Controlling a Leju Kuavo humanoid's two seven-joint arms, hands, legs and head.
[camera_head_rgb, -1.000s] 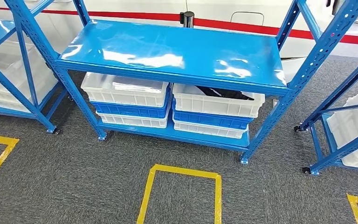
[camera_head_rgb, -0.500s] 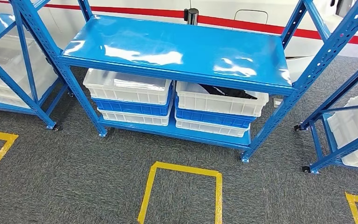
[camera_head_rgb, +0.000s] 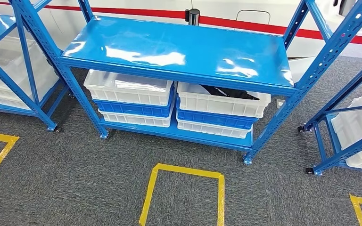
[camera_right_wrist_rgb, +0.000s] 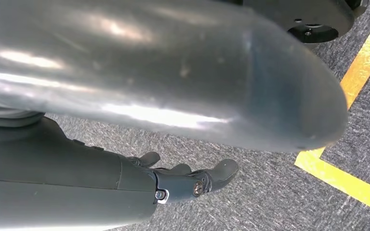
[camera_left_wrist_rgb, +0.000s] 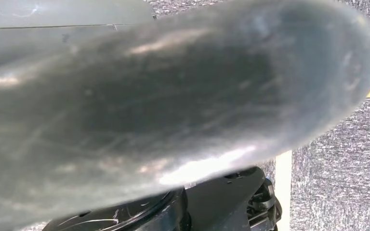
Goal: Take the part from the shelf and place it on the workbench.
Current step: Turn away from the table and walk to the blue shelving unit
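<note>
A dark part lies in the upper right white bin on the lower level of the blue shelf, partly hidden under the shelf's top board. My right hand hangs above the grey carpet, its dark fingers stretched out with nothing in them. In the left wrist view my left hand is a blurred grey mass right against the lens, so I cannot make out its fingers. Both hands are far from the shelf.
Stacked white and blue bins fill the lower level's left side. More blue racks with white bins stand at the left and right. A yellow tape square marks the carpet before the shelf.
The whole head picture has shifted a little, with the shelf slightly higher, so the camera has moved. The bins and the part have not moved.
</note>
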